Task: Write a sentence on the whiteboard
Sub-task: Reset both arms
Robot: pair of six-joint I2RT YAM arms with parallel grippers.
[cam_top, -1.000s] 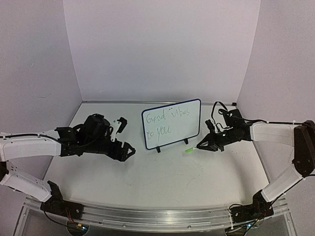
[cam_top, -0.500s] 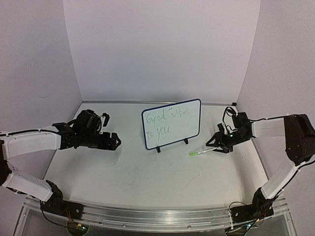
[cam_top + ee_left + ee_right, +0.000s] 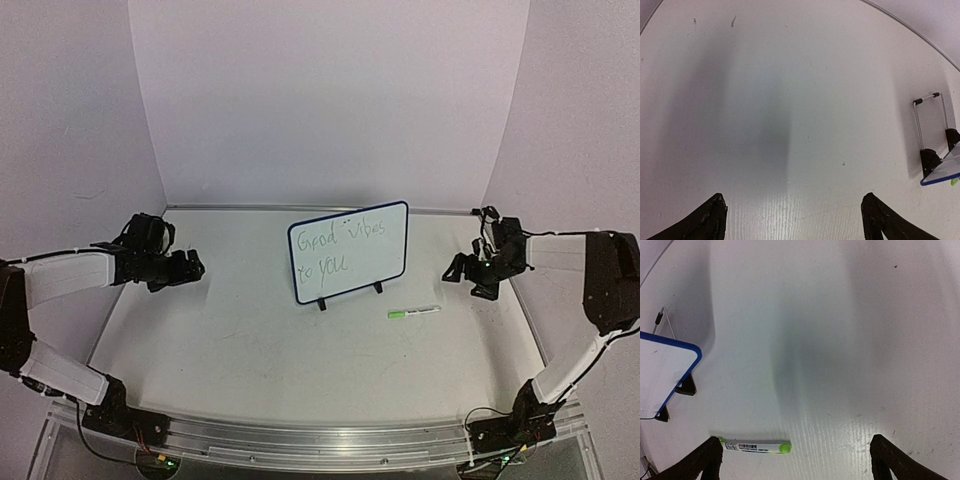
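Note:
The whiteboard [image 3: 376, 262] stands upright on its two black feet mid-table, facing the arms. The sentence [image 3: 338, 247] reads "Good vibes to you" in thin green script over two lines. A white marker pen [image 3: 413, 312] with green ends lies flat on the table just right of the board's feet. My right gripper [image 3: 456, 270] hovers open and empty to the right of the pen; its wrist view shows the pen [image 3: 755, 446] low between the spread fingers [image 3: 710, 455], and the board's blue-rimmed corner [image 3: 670, 371] at left. My left gripper [image 3: 192, 268] is open and empty, far left of the board.
The white table [image 3: 300, 360] is closed in by walls at the back and both sides. A metal rail [image 3: 320, 440] runs along the near edge by the arm bases. The left wrist view catches the board's foot [image 3: 930, 159] and wire stand at far right.
The right gripper opened and let go of the marker pen, which now lies on the table, and drew back to the right. The left arm withdrew leftward, away from the board.

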